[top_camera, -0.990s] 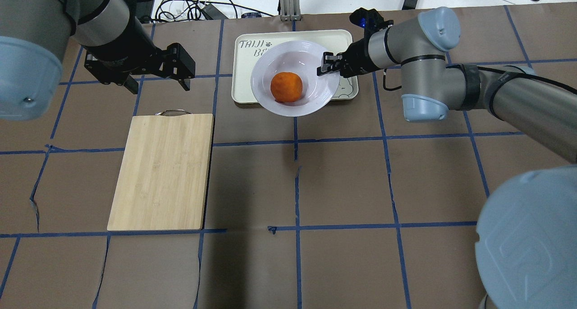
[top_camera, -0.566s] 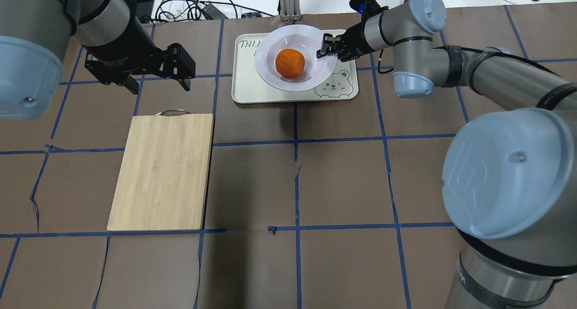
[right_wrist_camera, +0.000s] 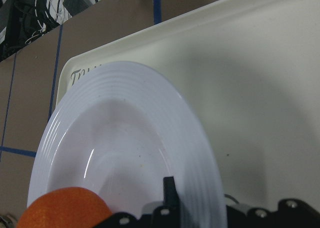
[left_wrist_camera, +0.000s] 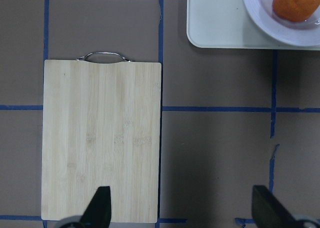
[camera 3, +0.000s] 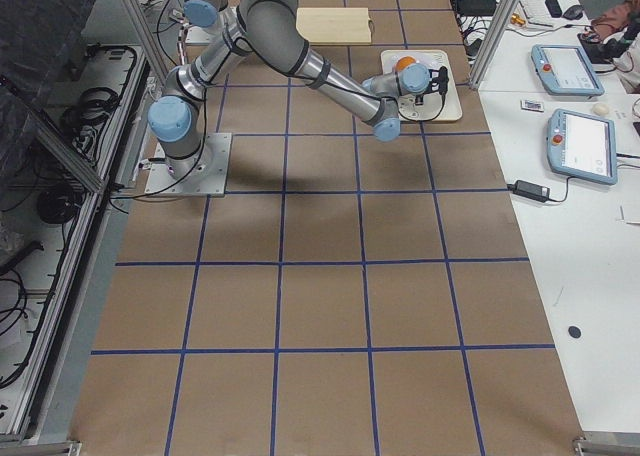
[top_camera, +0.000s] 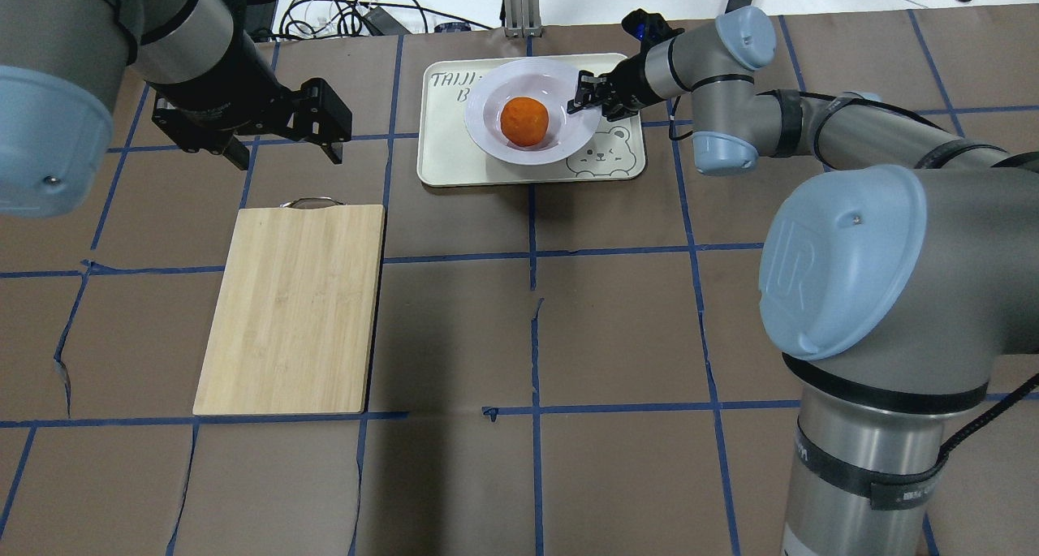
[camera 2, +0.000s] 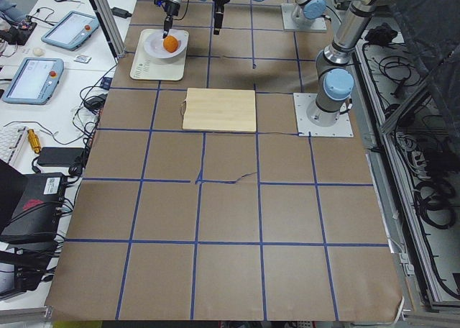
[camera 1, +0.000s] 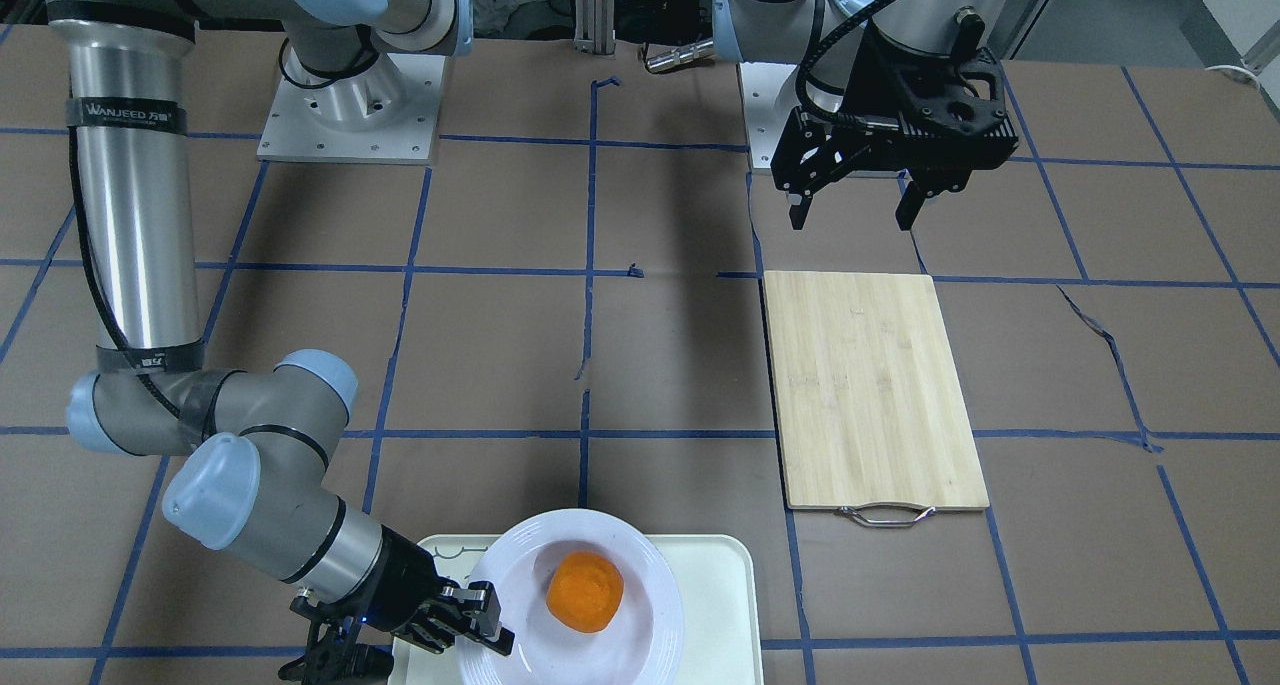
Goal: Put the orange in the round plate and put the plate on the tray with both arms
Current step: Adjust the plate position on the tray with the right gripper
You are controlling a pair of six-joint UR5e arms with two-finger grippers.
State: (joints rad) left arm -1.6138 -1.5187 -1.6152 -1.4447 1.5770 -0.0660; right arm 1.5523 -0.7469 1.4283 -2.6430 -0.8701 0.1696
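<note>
Right arm point(top_camera: 877, 130), jaws clamped on the round plate point(top_camera: 487, 130) at 2 o'clock, holds orange point(top_camera: 523, 121) over tray point(top_camera: 442, 154); left arm point(top_camera: 187, 45), jaws spread wide.

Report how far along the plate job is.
Done: the orange sits in the plate. In hand: the right gripper is shut on the plate's rim, with the plate over the tray; I cannot tell whether it rests there. Left: set it down if needed, release and back away. The left gripper hangs open and empty, apart from the plate.
</note>
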